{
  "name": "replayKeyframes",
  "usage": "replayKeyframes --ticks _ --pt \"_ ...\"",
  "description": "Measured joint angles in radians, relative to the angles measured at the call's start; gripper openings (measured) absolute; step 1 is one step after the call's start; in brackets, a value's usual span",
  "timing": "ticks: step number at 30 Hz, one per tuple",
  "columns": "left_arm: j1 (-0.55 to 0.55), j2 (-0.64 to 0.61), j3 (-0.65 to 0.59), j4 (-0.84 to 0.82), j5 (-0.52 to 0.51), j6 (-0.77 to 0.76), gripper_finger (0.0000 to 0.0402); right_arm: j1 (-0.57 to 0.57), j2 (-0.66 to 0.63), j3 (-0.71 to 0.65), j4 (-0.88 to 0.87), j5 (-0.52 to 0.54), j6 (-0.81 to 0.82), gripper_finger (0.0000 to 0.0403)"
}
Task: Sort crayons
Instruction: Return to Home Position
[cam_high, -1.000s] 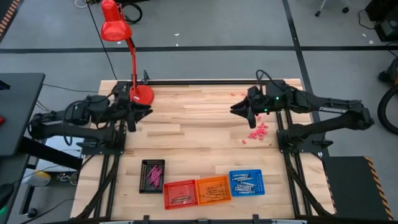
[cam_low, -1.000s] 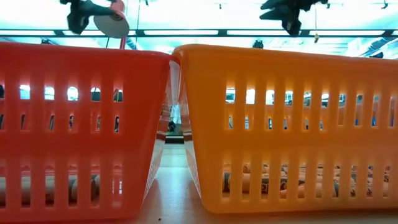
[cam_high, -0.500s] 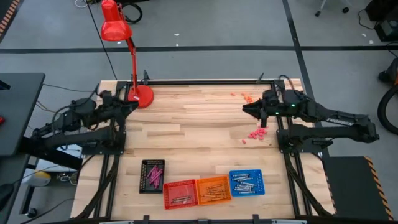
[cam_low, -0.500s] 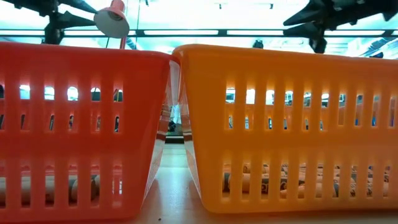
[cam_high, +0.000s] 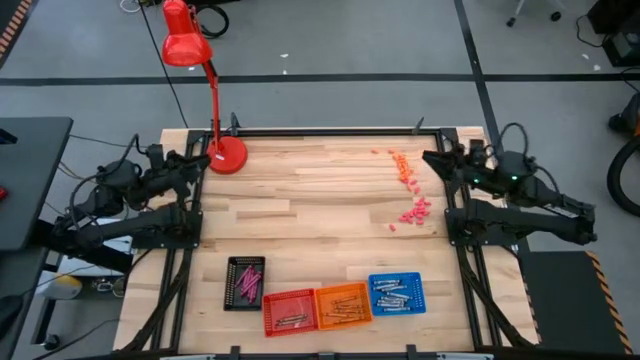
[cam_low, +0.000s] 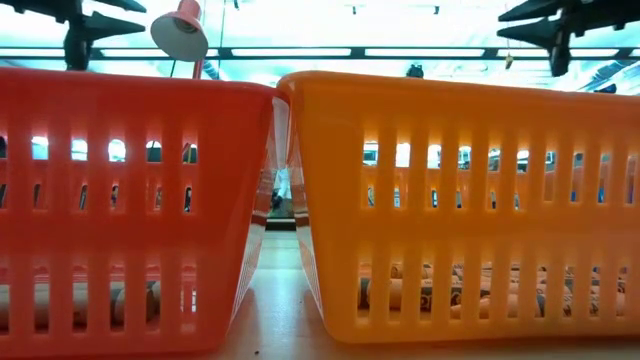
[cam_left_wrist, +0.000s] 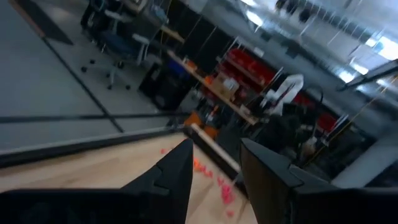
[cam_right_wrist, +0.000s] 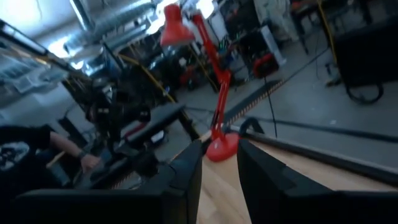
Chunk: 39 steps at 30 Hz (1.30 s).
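Observation:
The crayons lie in four small baskets at the table's near edge: magenta-pink ones in a black basket (cam_high: 245, 282), and others in a red basket (cam_high: 290, 311), an orange basket (cam_high: 343, 304) and a blue basket (cam_high: 396, 293). In the low view, crayons show through the slots of the red basket (cam_low: 130, 200) and the orange basket (cam_low: 460, 200). My left gripper (cam_high: 207, 160) hangs over the table's far left, beside the lamp base, open by a narrow gap and empty. My right gripper (cam_high: 429, 158) hangs over the far right edge, also narrowly open and empty.
A red desk lamp (cam_high: 226, 152) stands at the far left corner. Tiny red-pink bits (cam_high: 414, 211) and orange bits (cam_high: 402, 166) lie on the wood at the right. The arms' mounts run along both side edges.
Both arms have drawn back from over the table. My left gripper has gone toward the left edge and a little toward the far edge. My right gripper has gone toward the right edge, uncovering the orange bits. Nothing on the table has moved.

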Motion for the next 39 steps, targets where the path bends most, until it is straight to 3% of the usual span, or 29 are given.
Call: replayKeyframes --ticks 8,14,25,29,39 --pt "0.0 0.001 -0.165 0.233 -0.008 -0.021 0.0141 0.0 -0.197 0.0 -0.126 0.059 0.002 0.0092" --pt "-0.002 0.0 -0.254 0.3 0.008 -0.078 0.0141 0.0 -0.189 0.005 -0.175 0.063 0.019 0.0087" --pt "-0.002 -0.001 -0.417 0.593 0.036 -0.122 0.0141 0.0 -0.194 0.003 -0.205 0.09 0.031 0.0087" --pt "-0.002 -0.001 -0.479 0.666 0.036 -0.157 0.0141 0.0 -0.194 -0.051 -0.159 0.115 0.066 0.0087" --pt "-0.002 -0.001 -0.566 0.759 0.045 -0.234 0.0141 0.0 -0.194 -0.387 0.241 0.085 0.245 0.0087"
